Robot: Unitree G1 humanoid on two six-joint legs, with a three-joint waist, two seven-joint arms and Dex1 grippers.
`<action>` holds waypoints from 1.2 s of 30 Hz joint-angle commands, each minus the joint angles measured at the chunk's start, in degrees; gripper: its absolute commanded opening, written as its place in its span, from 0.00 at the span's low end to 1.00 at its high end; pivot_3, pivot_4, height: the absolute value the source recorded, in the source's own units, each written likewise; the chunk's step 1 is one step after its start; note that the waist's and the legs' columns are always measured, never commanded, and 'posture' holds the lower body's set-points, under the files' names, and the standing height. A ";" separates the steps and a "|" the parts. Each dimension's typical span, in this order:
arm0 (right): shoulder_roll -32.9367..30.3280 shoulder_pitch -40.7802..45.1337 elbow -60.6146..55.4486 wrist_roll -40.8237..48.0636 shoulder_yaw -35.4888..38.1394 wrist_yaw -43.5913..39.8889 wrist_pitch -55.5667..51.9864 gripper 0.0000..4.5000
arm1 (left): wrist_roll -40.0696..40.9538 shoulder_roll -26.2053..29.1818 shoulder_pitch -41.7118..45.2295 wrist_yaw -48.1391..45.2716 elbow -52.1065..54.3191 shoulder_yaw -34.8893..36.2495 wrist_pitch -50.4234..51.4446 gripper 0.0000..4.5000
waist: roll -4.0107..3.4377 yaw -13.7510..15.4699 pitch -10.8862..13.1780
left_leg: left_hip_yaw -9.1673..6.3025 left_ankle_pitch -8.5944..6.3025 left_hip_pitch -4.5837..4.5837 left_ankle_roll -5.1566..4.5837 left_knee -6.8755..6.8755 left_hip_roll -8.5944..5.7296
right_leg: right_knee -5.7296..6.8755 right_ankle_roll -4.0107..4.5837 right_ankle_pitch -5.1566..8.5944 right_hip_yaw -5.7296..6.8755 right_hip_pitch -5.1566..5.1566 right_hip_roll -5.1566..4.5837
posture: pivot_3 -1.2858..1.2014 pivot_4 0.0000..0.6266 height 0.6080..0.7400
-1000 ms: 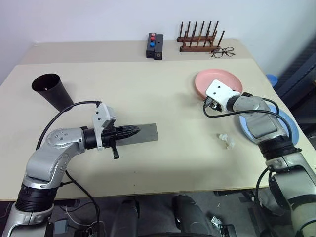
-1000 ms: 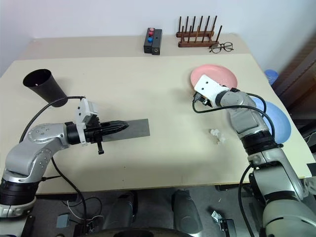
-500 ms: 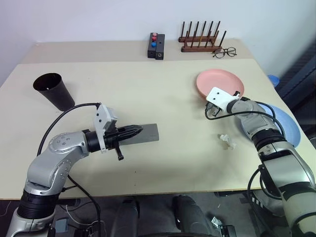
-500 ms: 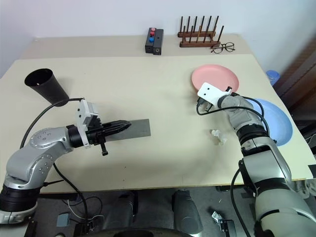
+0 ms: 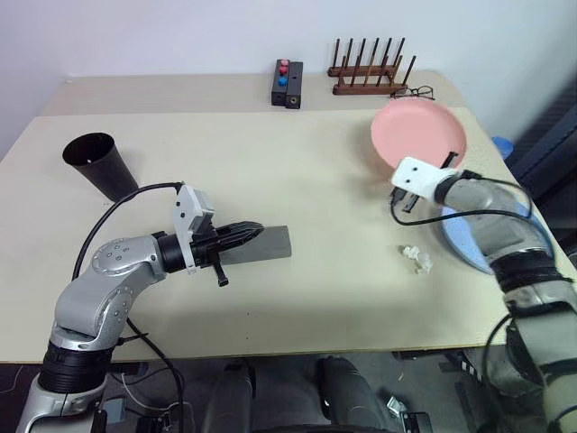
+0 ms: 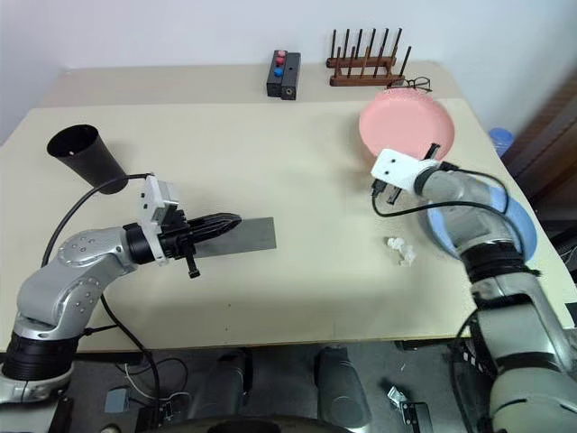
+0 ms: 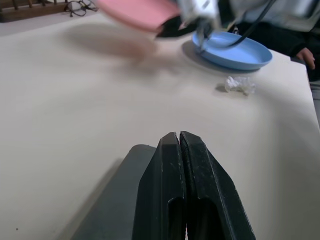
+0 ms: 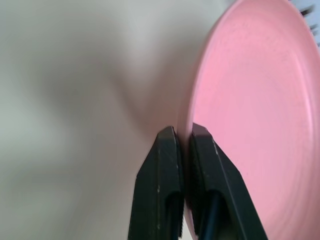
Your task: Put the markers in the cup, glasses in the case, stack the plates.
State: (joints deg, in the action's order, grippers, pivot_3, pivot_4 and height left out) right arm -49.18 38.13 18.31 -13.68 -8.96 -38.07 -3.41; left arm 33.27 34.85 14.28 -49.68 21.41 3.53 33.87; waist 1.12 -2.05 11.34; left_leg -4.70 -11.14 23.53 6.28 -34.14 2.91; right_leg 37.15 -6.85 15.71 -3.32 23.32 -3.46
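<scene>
The right claw (image 8: 182, 132) pinches the rim of the smooth round pink plate (image 5: 420, 133), tilted up off the surface (image 5: 297, 180) beside the blue plate (image 6: 518, 236), while the left claw (image 5: 252, 228) stays closed over the flat grey case (image 5: 270, 243).

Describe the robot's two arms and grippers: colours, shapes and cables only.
Both arms have rounded silver-grey shells with black joint bands. A white angular camera block sits at each wrist, and a thin black cable loops along each arm. The left gripper and right gripper each end in two black tapered fingers.
</scene>
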 commanded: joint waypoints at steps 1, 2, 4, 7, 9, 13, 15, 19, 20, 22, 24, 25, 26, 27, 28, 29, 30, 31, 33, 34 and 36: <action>-6.98 -8.74 -17.64 8.05 10.42 -8.99 -9.72 0.01 | 0.95 -0.25 0.48 -0.94 -0.20 0.43 -1.43 0.00 | 0.00 0.20 0.00 | 0.00 0.00 0.01 0.00 0.00 0.00 | -0.01 0.00 0.00 0.00 -0.01 -0.01 | 0.52 0.24 1.00; -9.14 -12.08 -20.67 8.76 12.60 -10.63 -11.20 0.01 | 0.94 -0.20 0.56 -1.34 -0.55 0.20 -1.57 0.00 | 0.00 0.28 0.00 | 0.00 -0.01 0.00 -0.01 0.00 0.00 | -0.01 0.00 0.01 0.01 -0.02 -0.01 | 0.52 0.24 1.00; -13.33 -20.07 -25.48 9.73 18.00 -13.58 -13.69 0.01 | 1.01 -0.29 1.04 -2.21 -1.30 -0.35 -1.80 0.00 | 0.00 0.25 0.00 | 0.00 -0.02 -0.03 -0.03 -0.04 0.00 | -0.03 0.03 0.03 0.00 -0.06 -0.01 | 0.52 0.24 1.00; -16.01 -31.56 -30.51 10.80 26.36 -16.77 -17.86 0.01 | 1.30 -0.62 2.47 -3.62 -2.48 -1.20 -1.71 0.00 | -0.01 0.25 -0.01 | 0.01 -0.02 -0.06 -0.03 -0.15 -0.01 | -0.03 0.26 0.13 0.00 -0.13 -0.03 | 0.52 0.24 1.00; -16.24 -38.27 -32.54 10.39 30.19 -17.81 -18.88 0.01 | 1.49 -0.98 3.70 -4.77 -3.40 -1.88 -1.67 0.00 | 0.00 0.00 -0.03 | 0.03 -0.02 -0.07 -0.03 -0.22 -0.02 | -0.03 0.27 0.13 -0.01 -0.16 -0.05 | 0.52 0.24 1.00; -14.70 -44.83 -34.00 9.46 31.53 -16.71 -18.68 0.01 | 1.16 -2.18 5.89 -6.53 -4.49 -3.53 -2.49 0.00 | -0.01 -0.63 -0.04 | 0.04 -0.02 -0.07 -0.03 -0.34 -0.02 | -0.02 0.28 0.11 -0.02 -0.21 -0.04 | 0.52 0.24 1.00; -13.73 -45.30 -34.27 9.78 30.81 -15.66 -19.12 0.01 | 0.92 -2.71 6.73 -6.77 -4.68 -4.28 -2.50 0.00 | -0.02 -0.61 -0.04 | 0.06 -0.02 -0.09 -0.03 -0.37 -0.02 | 0.00 0.28 0.10 -0.05 -0.21 -0.04 | 0.52 0.24 1.00; -13.42 -44.23 -33.42 9.49 29.29 -14.33 -19.54 0.22 | 0.77 -3.52 7.03 -6.22 -4.04 -5.27 -2.19 0.00 | -0.01 -0.44 -0.04 | 0.06 -0.02 -0.06 -0.03 -0.43 -0.02 | 0.00 0.31 0.09 -0.05 -0.22 -0.04 | 0.52 0.24 1.00; -13.46 -44.04 -33.25 9.41 29.18 -14.01 -19.32 0.36 | 0.86 -3.60 6.94 -6.14 -3.84 -5.32 -2.05 0.00 | -0.01 -0.41 -0.04 | 0.06 -0.03 -0.04 -0.04 -0.45 -0.03 | 0.00 0.31 0.08 -0.05 -0.22 -0.04 | 0.52 0.24 1.00; -13.41 -42.49 -33.00 10.50 29.38 -13.90 -18.82 0.42 | 0.99 -3.63 6.05 -5.76 -2.94 -5.35 -1.79 0.00 | -0.01 -0.38 -0.04 | 0.06 -0.03 -0.04 -0.05 -0.46 -0.02 | 0.00 0.31 0.08 -0.05 -0.23 -0.04 | 0.52 0.24 1.00; -13.34 -41.04 -33.86 13.67 30.15 -15.84 -20.52 0.42 | 1.12 -3.45 5.10 -5.39 -2.09 -5.21 -1.57 0.00 | -0.01 -0.45 -0.04 | 0.06 -0.03 -0.04 -0.05 -0.48 -0.03 | 0.00 0.31 0.08 -0.05 -0.24 -0.05 | 0.52 0.24 1.00; -13.18 -40.38 -34.39 15.22 30.41 -16.65 -21.35 0.42 | 1.19 -3.39 4.73 -5.22 -1.70 -5.16 -1.50 0.00 | -0.01 -0.45 -0.04 | 0.06 -0.04 -0.04 -0.07 -0.50 -0.03 | 0.00 0.31 0.08 -0.05 -0.24 -0.04 | 0.52 0.24 1.00; -12.60 -39.39 -35.38 17.41 30.52 -17.30 -23.00 0.42 | 1.28 -3.33 4.29 -5.00 -1.21 -5.14 -1.42 0.00 | -0.01 -0.43 -0.04 | 0.06 -0.05 -0.04 -0.08 -0.50 -0.03 | 0.00 0.31 0.08 -0.05 -0.25 -0.05 | 0.52 0.24 1.00; -12.09 -38.78 -36.56 19.39 30.41 -17.92 -24.70 0.42 | 1.32 -3.30 3.90 -4.84 -0.81 -5.13 -1.41 0.00 | -0.01 -0.41 -0.04 | 0.06 -0.06 -0.04 -0.09 -0.51 -0.03 | 0.00 0.31 0.08 -0.05 -0.26 -0.04 | 0.52 0.24 1.00; -11.63 -38.44 -37.97 21.36 30.18 -18.62 -26.44 0.42 | 1.31 -3.28 3.57 -4.66 -0.49 -5.13 -1.40 0.00 | -0.01 -0.37 -0.04 | 0.05 -0.06 -0.04 -0.10 -0.52 -0.03 | 0.00 0.31 0.08 -0.05 -0.26 -0.04 | 0.52 0.24 1.00; -11.26 -38.52 -39.79 23.02 29.59 -19.31 -27.75 0.42 | 1.25 -3.26 3.28 -4.50 -0.28 -5.10 -1.46 0.00 | -0.01 -0.35 -0.04 | 0.05 -0.06 -0.04 -0.10 -0.53 -0.03 | 0.00 0.31 0.08 -0.04 -0.27 -0.04 | 0.52 0.24 1.00; -10.87 -38.52 -41.13 24.19 28.95 -19.50 -28.83 0.42 | 1.17 -3.28 3.17 -4.33 -0.21 -5.07 -1.50 0.00 | -0.01 -0.31 -0.04 | 0.04 -0.07 -0.03 -0.11 -0.54 -0.03 | 0.00 0.31 0.08 -0.04 -0.28 -0.04 | 0.52 0.24 1.00; -9.91 -38.05 -42.29 25.26 27.99 -18.91 -30.33 0.42 | 1.11 -3.30 3.09 -4.17 -0.17 -5.04 -1.52 0.00 | -0.01 -0.23 -0.04 | 0.04 -0.07 -0.03 -0.12 -0.56 -0.03 | 0.00 0.31 0.08 -0.04 -0.29 -0.04 | 0.52 0.24 1.00; -7.72 -37.21 -43.63 26.44 25.82 -17.04 -32.62 0.42 | 1.06 -3.35 3.15 -3.83 -0.08 -5.06 -1.47 0.00 | 0.00 -0.23 -0.04 | 0.04 -0.09 -0.03 -0.15 -0.65 -0.03 | -0.01 0.31 0.09 -0.04 -0.33 -0.04 | 0.52 0.24 1.00; -6.61 -37.00 -44.01 26.58 24.49 -16.09 -33.42 0.42 | 1.18 -3.39 3.42 -3.51 0.10 -5.10 -1.16 0.00 | 0.01 -0.23 -0.04 | 0.04 -0.10 -0.03 -0.15 -0.68 -0.03 | -0.01 0.31 0.09 -0.04 -0.36 -0.04 | 0.52 0.24 1.00; -4.91 -37.16 -43.88 25.67 21.96 -14.26 -33.50 0.42 | 1.62 -3.45 4.04 -2.75 0.72 -5.12 -0.26 0.00 | 0.02 -0.15 -0.04 | 0.04 -0.12 -0.03 -0.17 -0.75 -0.03 | -0.02 0.31 0.09 -0.04 -0.40 -0.05 | 0.52 0.24 1.00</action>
State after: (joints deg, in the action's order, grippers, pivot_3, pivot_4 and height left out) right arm -54.62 0.76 -24.48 12.06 13.94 -53.90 -36.66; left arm 33.87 31.34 17.59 -52.97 19.51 -1.70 33.31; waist 1.14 -2.21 11.30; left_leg -4.66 -11.27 23.50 6.11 -34.90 2.88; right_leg 37.13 -6.54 15.80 -3.36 22.91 -3.51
